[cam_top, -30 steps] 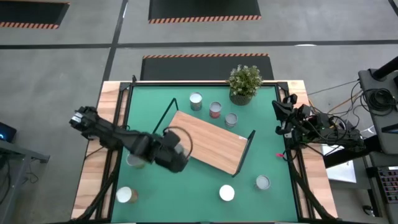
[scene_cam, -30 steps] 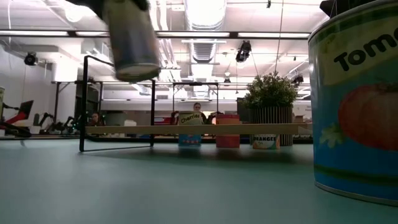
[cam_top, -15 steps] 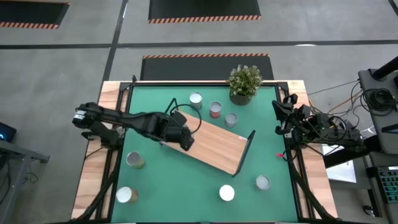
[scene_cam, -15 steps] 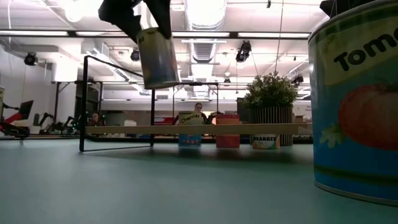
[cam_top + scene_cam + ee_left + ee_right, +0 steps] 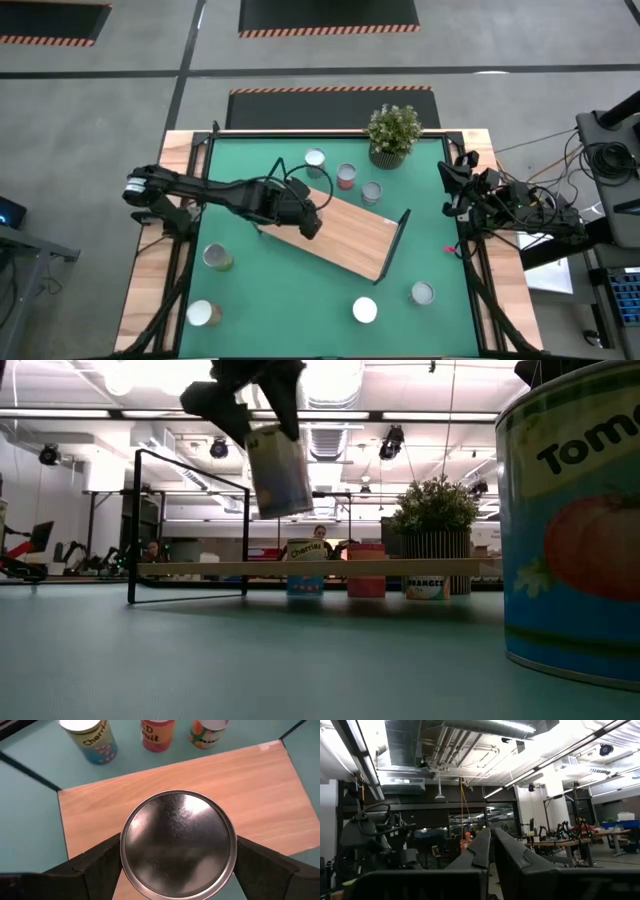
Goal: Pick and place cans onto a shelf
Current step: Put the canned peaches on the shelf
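Note:
My left gripper (image 5: 305, 220) is shut on a silvery can (image 5: 278, 470) and holds it in the air over the left end of the shelf, a light-wood board (image 5: 350, 235) with black wire loops at both ends. The left wrist view looks down on the can's round metal end (image 5: 179, 845), with the board (image 5: 260, 795) below it. Three cans (image 5: 346, 176) stand behind the shelf, two (image 5: 216, 258) at the left and two (image 5: 423, 293) near the front. My right gripper (image 5: 450, 185) waits shut at the table's right edge. My left gripper pinches the can's side wall near its upper end (image 5: 125, 855) between its two fingers (image 5: 100, 865), one on each side. The fingers come from above, pointing down. The can hangs below them, slightly tilted, clear of the board (image 5: 400, 568).
A potted green plant (image 5: 393, 133) stands at the far edge behind the shelf. A large tomato can (image 5: 575, 530) fills the right of the low view. The shelf lies slanted across the green mat (image 5: 270, 300).
My left gripper has carried the can from the table's left part toward the right and far edge, to above the shelf's left end. The can has stayed lifted clear in the shut fingers.

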`<state>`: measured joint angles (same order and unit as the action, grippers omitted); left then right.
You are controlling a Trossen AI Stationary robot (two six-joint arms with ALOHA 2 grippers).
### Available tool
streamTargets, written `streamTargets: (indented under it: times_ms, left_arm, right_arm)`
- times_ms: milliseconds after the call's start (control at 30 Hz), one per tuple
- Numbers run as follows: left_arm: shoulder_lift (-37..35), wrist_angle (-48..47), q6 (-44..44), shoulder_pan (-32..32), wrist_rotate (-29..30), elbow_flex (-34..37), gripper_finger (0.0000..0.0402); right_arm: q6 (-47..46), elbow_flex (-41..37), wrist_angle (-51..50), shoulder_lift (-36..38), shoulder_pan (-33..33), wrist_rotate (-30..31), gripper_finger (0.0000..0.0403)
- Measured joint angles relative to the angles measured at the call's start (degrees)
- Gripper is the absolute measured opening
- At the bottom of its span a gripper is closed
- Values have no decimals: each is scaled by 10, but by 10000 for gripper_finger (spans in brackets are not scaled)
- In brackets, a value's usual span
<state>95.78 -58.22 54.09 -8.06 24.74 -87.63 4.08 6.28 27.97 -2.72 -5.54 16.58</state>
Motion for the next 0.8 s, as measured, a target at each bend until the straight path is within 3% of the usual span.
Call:
streamTargets:
  times_ms: [167, 367, 800]
  left_arm:
    - [26, -6, -34, 15, -20, -9, 310]
    - [27, -64, -25, 32, -3, -6, 310]
    - [28, -27, -26, 29, -6, 11, 313]
  right_arm:
    - [0, 0, 0, 0, 0, 0, 13]
    - [2, 0, -1, 0, 0, 0, 13]
    - [5, 0, -1, 0, 0, 0, 13]
